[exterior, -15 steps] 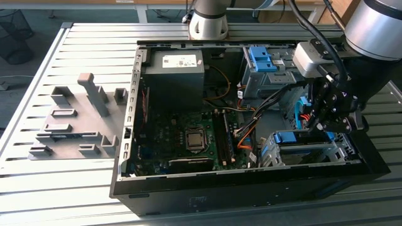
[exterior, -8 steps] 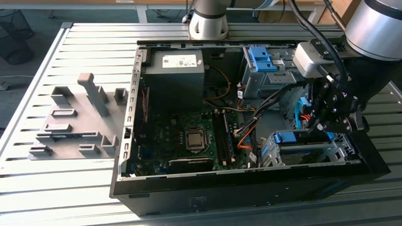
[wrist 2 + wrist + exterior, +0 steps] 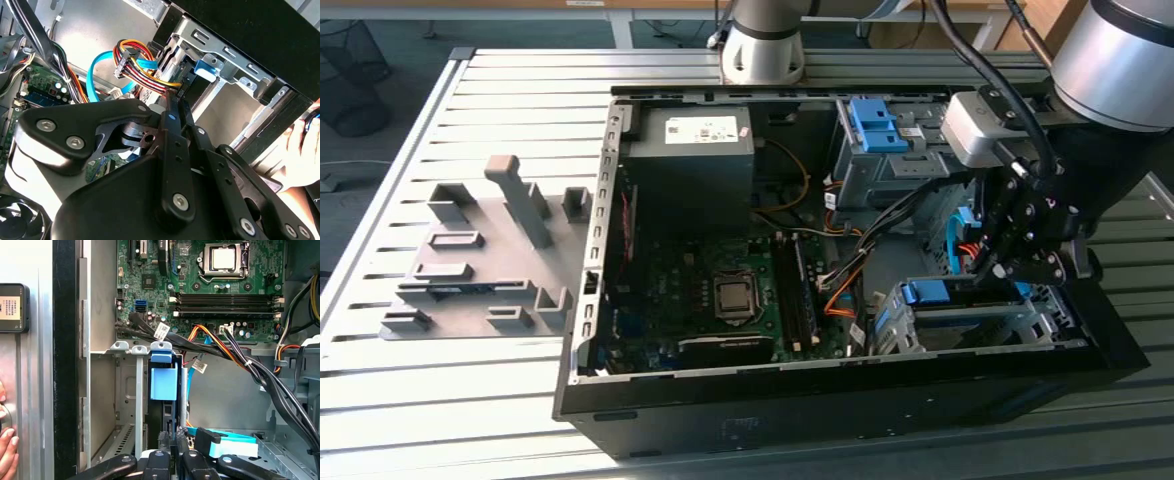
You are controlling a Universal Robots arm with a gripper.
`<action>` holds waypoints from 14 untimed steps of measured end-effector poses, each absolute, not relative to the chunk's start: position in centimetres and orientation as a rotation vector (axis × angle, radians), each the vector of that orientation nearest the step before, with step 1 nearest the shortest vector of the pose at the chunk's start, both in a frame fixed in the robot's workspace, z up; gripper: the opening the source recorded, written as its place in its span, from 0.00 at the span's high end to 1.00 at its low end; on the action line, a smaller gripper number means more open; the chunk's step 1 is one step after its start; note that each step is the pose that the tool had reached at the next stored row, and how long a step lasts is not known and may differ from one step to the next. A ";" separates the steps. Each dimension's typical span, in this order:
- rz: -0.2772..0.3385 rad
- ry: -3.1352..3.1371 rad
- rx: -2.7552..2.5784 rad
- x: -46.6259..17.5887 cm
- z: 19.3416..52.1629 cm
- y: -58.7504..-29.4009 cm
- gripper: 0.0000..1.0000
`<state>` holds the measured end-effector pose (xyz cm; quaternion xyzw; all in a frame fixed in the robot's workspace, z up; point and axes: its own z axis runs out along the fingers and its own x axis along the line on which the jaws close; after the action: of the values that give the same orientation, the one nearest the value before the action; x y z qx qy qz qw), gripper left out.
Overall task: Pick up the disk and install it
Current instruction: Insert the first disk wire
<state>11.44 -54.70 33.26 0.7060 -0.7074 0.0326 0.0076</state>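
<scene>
Now the gripper (image 3: 1003, 262) hangs over the grey drive cage (image 3: 974, 325) at the case's front corner, on the exterior view's right.
Its fingers are pressed on the upright disk (image 3: 163, 385), whose blue carrier sits in the cage slot, partly down. Coloured cables (image 3: 142, 67) run just beside it; the motherboard (image 3: 720, 290) lies further in. A person's hand (image 3: 6, 445) is outside the case.
</scene>
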 end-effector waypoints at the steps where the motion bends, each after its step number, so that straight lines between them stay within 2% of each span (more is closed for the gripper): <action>1: 0.102 -2.213 2.206 11.4 33.2 -54.7 0.84; 14: 0.102 -2.216 2.202 11.4 32.7 -54.7 0.84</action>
<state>11.44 -54.73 32.75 0.7044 -0.7090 0.0325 0.0078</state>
